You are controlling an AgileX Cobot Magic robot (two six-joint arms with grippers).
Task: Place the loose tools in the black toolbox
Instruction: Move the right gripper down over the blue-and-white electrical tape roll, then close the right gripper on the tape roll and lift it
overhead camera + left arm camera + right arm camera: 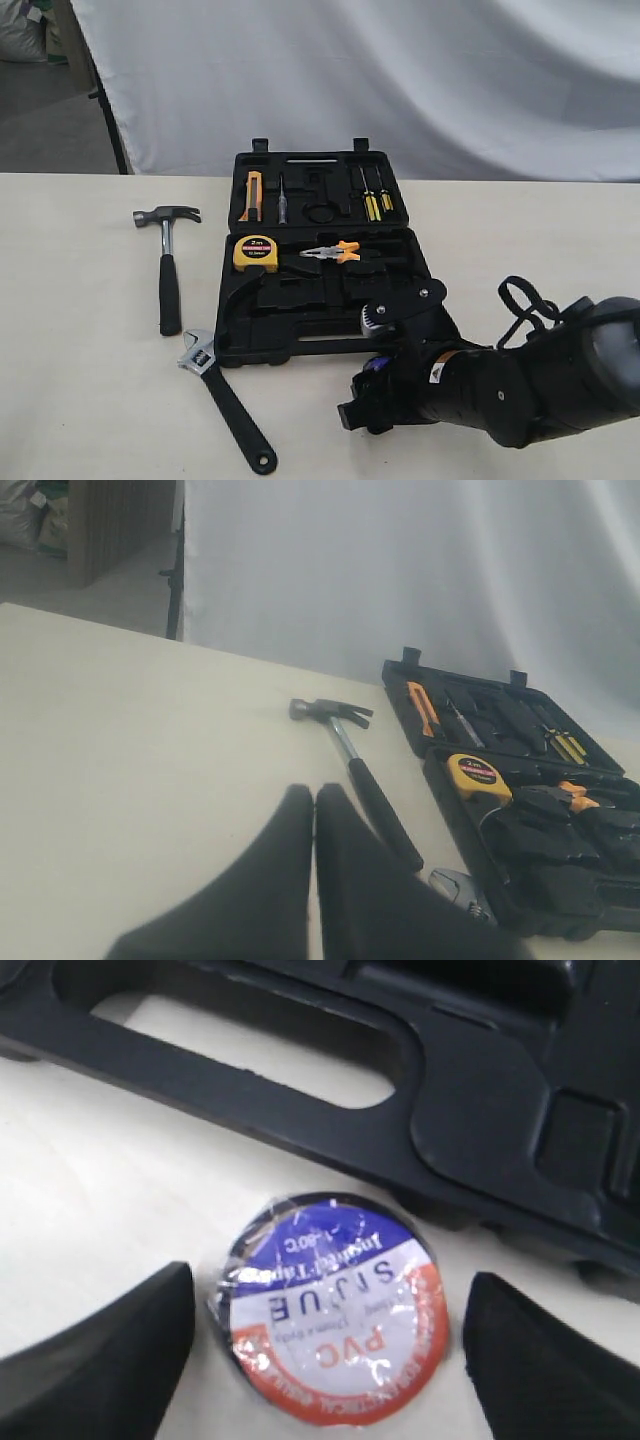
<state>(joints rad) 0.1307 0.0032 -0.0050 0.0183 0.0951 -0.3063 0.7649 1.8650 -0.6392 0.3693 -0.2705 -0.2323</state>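
Black toolbox [480,1130], perhaps against tape roll [335,1310]

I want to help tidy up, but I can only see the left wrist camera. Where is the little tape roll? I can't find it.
Observer: The small round tape roll with a blue, white and red label lies flat on the cream table. It is just outside the black moulded plastic toolbox, beside its slot handle.
Operator: Is the other arm close to it?
Observer: Yes. The right gripper is open, with its jaws on either side of the roll.
Operator: I only see the wrench's jaw. Which way does its handle go?
Observer: The silver-jawed adjustable wrench has a long black handle. It slants away from the toolbox, toward the bottom of the exterior view.
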